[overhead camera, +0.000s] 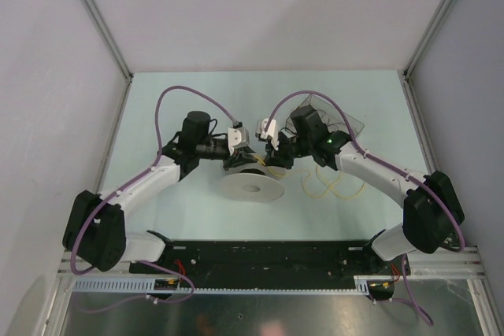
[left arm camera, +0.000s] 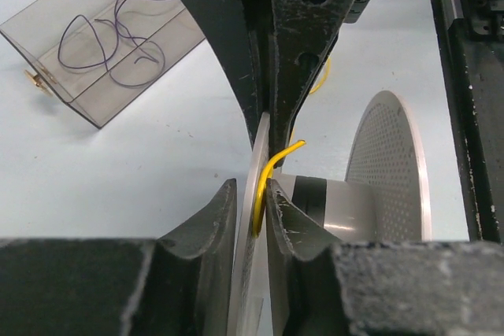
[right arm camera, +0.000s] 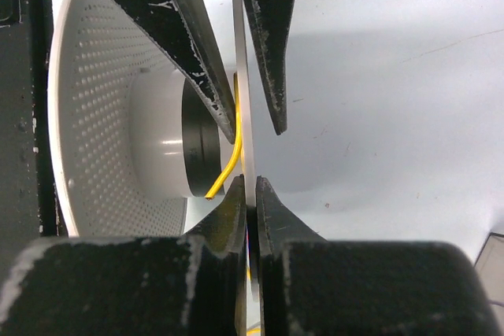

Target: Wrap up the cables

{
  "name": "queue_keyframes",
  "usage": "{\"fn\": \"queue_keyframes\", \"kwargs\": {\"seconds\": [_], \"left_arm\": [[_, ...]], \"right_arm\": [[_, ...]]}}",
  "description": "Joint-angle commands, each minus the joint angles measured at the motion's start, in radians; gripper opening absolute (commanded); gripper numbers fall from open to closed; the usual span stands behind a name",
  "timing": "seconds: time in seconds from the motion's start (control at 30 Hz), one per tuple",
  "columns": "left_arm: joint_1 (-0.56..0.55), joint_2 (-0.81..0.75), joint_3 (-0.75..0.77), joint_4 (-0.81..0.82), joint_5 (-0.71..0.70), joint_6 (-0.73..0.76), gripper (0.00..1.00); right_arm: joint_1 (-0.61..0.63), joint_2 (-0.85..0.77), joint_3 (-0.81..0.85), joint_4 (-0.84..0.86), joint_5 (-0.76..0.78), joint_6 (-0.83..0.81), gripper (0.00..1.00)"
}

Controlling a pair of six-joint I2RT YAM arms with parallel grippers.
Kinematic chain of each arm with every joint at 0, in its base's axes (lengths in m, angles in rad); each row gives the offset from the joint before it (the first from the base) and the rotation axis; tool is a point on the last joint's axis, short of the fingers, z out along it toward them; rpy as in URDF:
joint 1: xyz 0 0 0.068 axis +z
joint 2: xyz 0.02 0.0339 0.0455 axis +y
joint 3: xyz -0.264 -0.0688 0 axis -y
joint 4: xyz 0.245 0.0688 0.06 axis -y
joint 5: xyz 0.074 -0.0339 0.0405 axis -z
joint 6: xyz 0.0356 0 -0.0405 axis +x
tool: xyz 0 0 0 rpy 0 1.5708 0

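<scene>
left claw: left gripper (left arm camera: 250, 194) was slightly open around the thin flange (left arm camera: 257, 155) of the spool (overhead camera: 252, 185), with the end of the yellow cable (left arm camera: 280, 153) lying between one finger and the plate.
right claw: right gripper (right arm camera: 250, 188) pinched the same flange edge from the opposite side, with the yellow cable also running into its fingers.
cable location: the short end curved over the hub (right arm camera: 161, 143) just inside the pinched flange. The rest lay as loose loops (overhead camera: 335, 185) on the table (overhead camera: 197, 100), right of the spool.
wrap state: judged barely begun, no turns visible on the hub.
risk 1: the end could pop free while the left fingers stayed part open, since they were not yet pressing the stub to the smooth plate.
risk 2: only the right claw held the thin flange, so an uneven pull could bend it or twist the spool out of grip.
risk 3: the loops could snag or knot when drawn in, and slack would leave sloppy turns.
risk 4: the fingertips were crowded close together, so they could clash on a regrip.
other: clear box (left arm camera: 87, 60) holding purple wires (left arm camera: 118, 37) sat well apart, judged not involved.
</scene>
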Motion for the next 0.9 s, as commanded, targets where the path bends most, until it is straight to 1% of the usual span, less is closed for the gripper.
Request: {"fn": "queue_keyframes", "kwargs": {"seconds": [0.0, 0.13, 0.27, 0.37, 0.5, 0.67, 0.77, 0.8, 0.83, 0.87], "left_arm": [[0.003, 0.028, 0.033, -0.043, 0.01, 0.024, 0.22], [0.003, 0.043, 0.042, -0.06, 0.0, 0.034, 0.22], [0.003, 0.049, 0.04, -0.072, -0.004, 0.043, 0.25], [0.003, 0.056, 0.043, -0.077, -0.004, 0.049, 0.24], [0.003, 0.065, 0.052, -0.086, 0.01, 0.055, 0.17], [0.003, 0.074, 0.07, -0.119, 0.031, 0.061, 0.02], [0.004, 0.07, 0.077, -0.148, 0.031, 0.07, 0.0], [0.005, 0.066, 0.081, -0.16, 0.028, 0.067, 0.0], [0.009, 0.06, 0.085, -0.17, 0.025, 0.062, 0.0], [0.014, 0.052, 0.088, -0.177, 0.023, 0.05, 0.0]], "right_arm": [[-0.014, 0.001, 0.008, 0.044, 0.016, 0.001, 0.0], [-0.014, -0.001, 0.008, 0.045, 0.015, -0.01, 0.0], [-0.013, -0.004, 0.008, 0.048, 0.013, -0.017, 0.0], [-0.013, -0.005, 0.007, 0.046, 0.008, -0.024, 0.0], [-0.009, -0.004, 0.008, 0.037, 0.001, -0.055, 0.0], [-0.01, -0.003, 0.008, 0.051, -0.006, -0.092, 0.0], [-0.014, -0.011, 0.008, 0.073, 0.004, -0.09, 0.01], [-0.015, -0.018, 0.008, 0.075, 0.008, -0.089, 0.05], [-0.019, -0.028, 0.008, 0.076, 0.012, -0.085, 0.13], [-0.025, -0.039, 0.008, 0.076, 0.017, -0.075, 0.24]]}}
